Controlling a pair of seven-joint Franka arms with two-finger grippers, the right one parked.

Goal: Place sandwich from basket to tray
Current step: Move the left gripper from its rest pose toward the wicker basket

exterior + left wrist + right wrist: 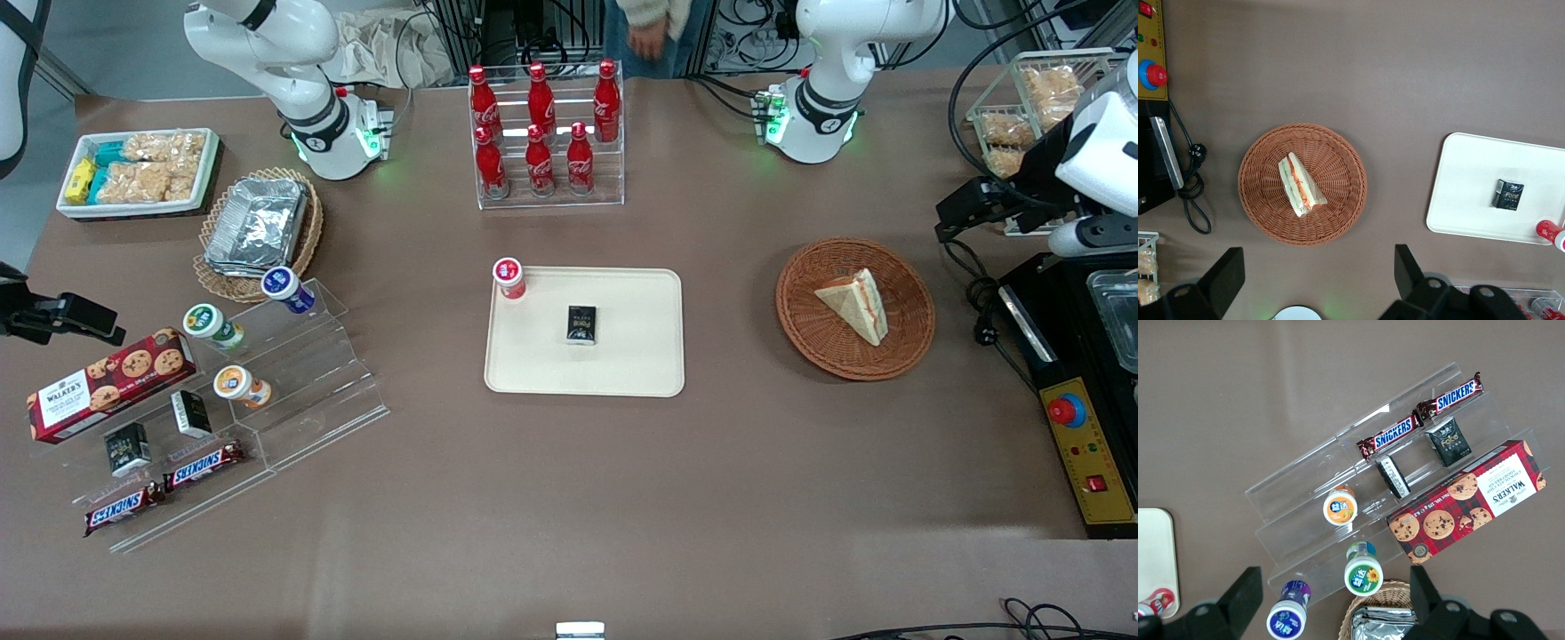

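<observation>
The sandwich, a pale bread wedge with an orange-red filling line, lies in the round reddish-brown wicker basket toward the working arm's end of the table. The left wrist view also shows the sandwich and the basket. The cream tray lies mid-table and also shows in the left wrist view. It holds a small black box and a red-capped bottle at one corner. My left gripper hangs high above the table beside the basket, apart from it. Its fingers are wide open and empty.
A rack of red cola bottles stands farther from the front camera than the tray. A control box with a red button and a cable lie beside the basket. An acrylic snack shelf, a foil-tray basket and a white bin lie toward the parked arm's end.
</observation>
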